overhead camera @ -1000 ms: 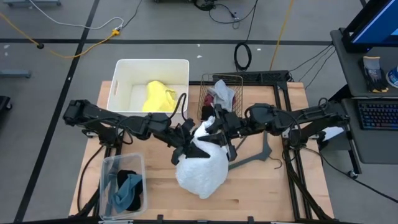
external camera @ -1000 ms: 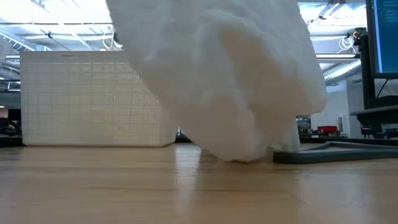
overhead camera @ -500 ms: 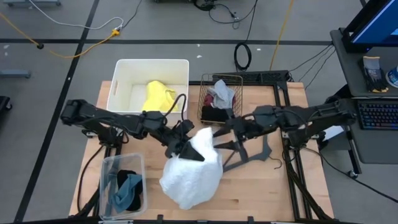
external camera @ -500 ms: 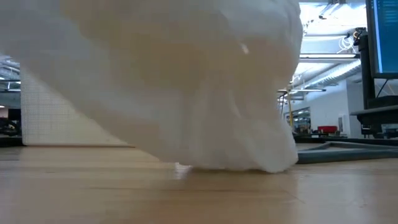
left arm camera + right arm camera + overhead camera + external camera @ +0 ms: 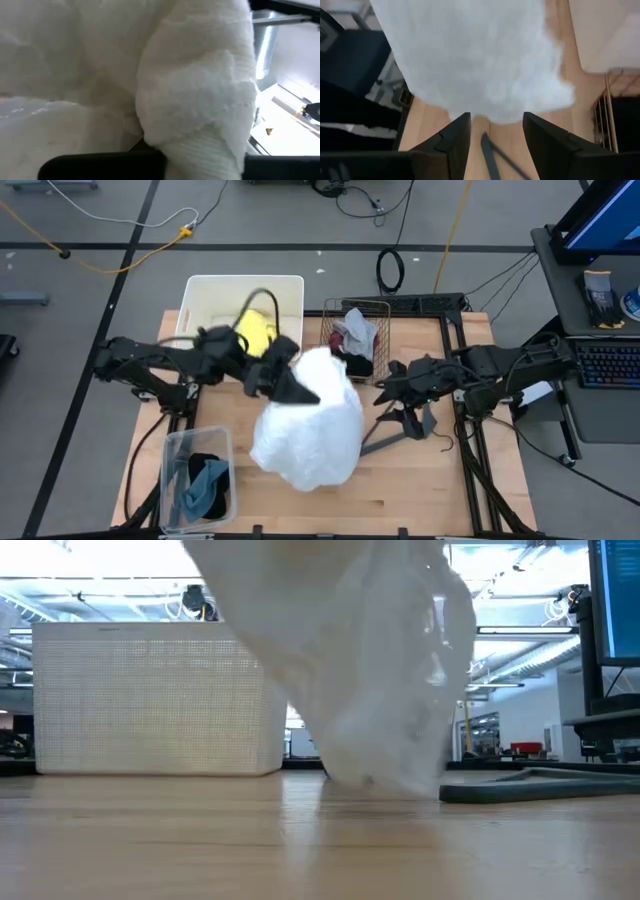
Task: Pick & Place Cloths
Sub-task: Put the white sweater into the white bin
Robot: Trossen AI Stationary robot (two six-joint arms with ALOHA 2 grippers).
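White lacy cloth (image 5: 310, 420) hangs pinched in the left tool (image 5: 292, 388), its hem brushing the table (image 5: 420, 480). Right tool (image 5: 492, 131) beside it stands spread, empty. Dragging fabric could snag the wire basket (image 5: 345, 315) or slip free.
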